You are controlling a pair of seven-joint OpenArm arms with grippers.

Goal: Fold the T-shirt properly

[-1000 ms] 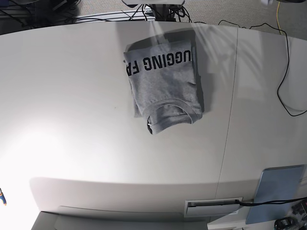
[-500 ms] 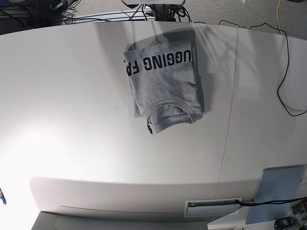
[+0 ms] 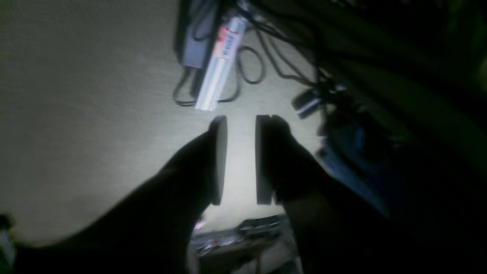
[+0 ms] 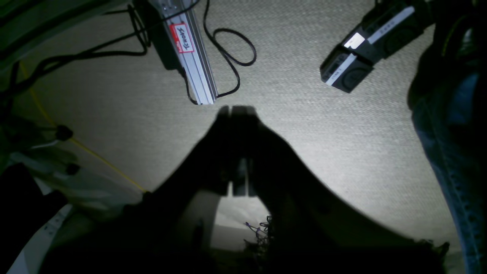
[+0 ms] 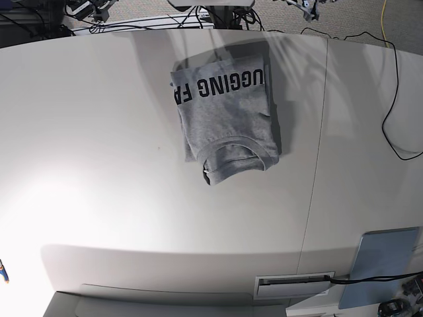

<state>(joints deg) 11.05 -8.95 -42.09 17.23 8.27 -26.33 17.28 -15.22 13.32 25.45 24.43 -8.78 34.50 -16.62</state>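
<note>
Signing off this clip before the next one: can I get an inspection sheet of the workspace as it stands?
Surface: white table, a seam running down its right part.
Job's things: grey T-shirt lies folded into a compact rectangle, black lettering up, collar toward the camera.
Clutter: blue-grey panel at the lower right edge; small blue-and-orange object at the left edge of the tabletop.
Grippers: left gripper open, nothing between its fingers; right gripper shut, empty. Both hang over carpet, away from the shirt.
Cables: black cable loops over the table's right side; a yellow one lies on the floor beyond.
Surroundings: carpet with an aluminium rail bearing a red-edged label, more cables, and a person's jeans.
</note>
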